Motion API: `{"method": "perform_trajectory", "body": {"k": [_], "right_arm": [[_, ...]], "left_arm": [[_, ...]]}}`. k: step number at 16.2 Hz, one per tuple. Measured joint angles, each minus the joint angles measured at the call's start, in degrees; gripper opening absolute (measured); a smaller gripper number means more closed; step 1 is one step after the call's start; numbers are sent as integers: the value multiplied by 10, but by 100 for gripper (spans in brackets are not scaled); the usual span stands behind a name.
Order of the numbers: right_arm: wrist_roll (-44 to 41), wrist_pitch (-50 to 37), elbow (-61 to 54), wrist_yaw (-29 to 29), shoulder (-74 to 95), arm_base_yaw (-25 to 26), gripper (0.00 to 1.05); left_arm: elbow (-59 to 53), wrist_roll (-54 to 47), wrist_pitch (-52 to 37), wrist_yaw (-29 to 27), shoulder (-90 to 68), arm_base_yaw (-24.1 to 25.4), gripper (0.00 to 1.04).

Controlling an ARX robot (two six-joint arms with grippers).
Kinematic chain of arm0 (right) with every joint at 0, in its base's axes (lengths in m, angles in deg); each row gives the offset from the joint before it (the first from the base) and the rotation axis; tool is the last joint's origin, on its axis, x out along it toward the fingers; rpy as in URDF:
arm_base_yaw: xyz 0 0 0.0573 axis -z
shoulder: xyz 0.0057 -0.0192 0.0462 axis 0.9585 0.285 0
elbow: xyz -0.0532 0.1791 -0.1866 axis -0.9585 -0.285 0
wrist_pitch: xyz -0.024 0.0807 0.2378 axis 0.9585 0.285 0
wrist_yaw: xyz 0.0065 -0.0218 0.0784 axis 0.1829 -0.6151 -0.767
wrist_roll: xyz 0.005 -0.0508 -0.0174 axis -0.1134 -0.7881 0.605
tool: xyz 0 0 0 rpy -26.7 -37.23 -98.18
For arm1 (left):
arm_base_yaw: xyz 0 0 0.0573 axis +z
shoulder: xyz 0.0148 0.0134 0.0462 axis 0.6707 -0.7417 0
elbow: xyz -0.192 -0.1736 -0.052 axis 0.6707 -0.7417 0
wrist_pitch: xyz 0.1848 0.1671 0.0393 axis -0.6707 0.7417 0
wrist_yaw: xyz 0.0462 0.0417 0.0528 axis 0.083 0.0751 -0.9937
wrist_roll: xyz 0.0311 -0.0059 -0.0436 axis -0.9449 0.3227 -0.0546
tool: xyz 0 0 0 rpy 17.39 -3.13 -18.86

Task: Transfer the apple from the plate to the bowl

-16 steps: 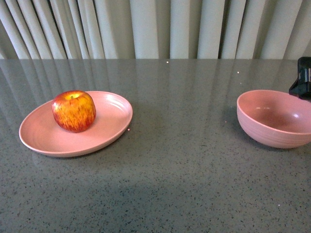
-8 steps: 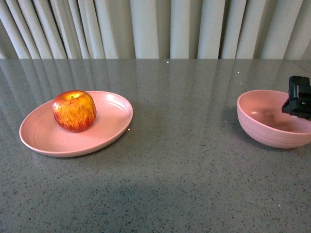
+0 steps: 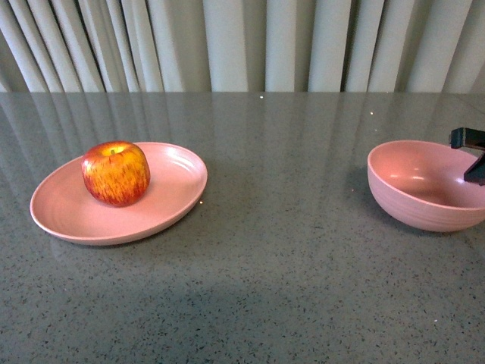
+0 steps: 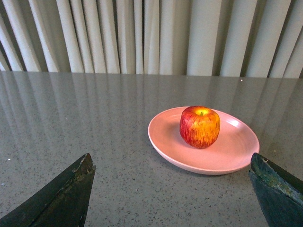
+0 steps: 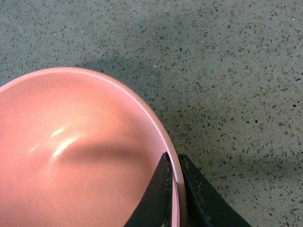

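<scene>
The red, yellow-streaked apple [image 3: 115, 173] [image 4: 200, 126] rests on the shallow pink plate [image 3: 170, 201] [image 4: 234, 156] at the table's left. At the right edge stands the deep pink bowl [image 3: 413, 189] [image 5: 71, 156], empty inside. My right gripper [image 3: 474, 155] [image 5: 174, 163] is shut on the bowl's rim, one finger inside the wall and one outside. In the left wrist view, my left gripper [image 4: 173, 163] is open, its dark fingertips [image 4: 71, 189] spread wide and short of the plate, with nothing between them. The left arm is out of the front view.
A grey speckled tabletop [image 3: 288, 250] carries everything. Pale pleated curtains [image 3: 242, 45] hang behind its far edge. A wide stretch of bare table separates plate and bowl.
My right gripper came down over the bowl's far right rim and closed on it, now mostly beyond the front view's edge. The bowl shifted slightly left. Apple and plate have not moved.
</scene>
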State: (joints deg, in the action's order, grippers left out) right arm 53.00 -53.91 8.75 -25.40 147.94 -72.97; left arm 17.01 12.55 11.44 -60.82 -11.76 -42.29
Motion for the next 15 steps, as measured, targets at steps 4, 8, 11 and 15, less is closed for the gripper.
{"method": "perform_trajectory", "body": {"k": [4,8,11,15], "right_arm": [[16,16,2,-19,-16,11,3],[19,56,97,31,-27,-195,3],[22,54,106,39,3,-221,3],[26,54,108,45,13,-227,3]], "left_arm": [[0,0,0,0,0,0,98],[0,0,0,0,0,0,98],[0,0,0,0,0,0,98],[0,0,0,0,0,0,98]]}}
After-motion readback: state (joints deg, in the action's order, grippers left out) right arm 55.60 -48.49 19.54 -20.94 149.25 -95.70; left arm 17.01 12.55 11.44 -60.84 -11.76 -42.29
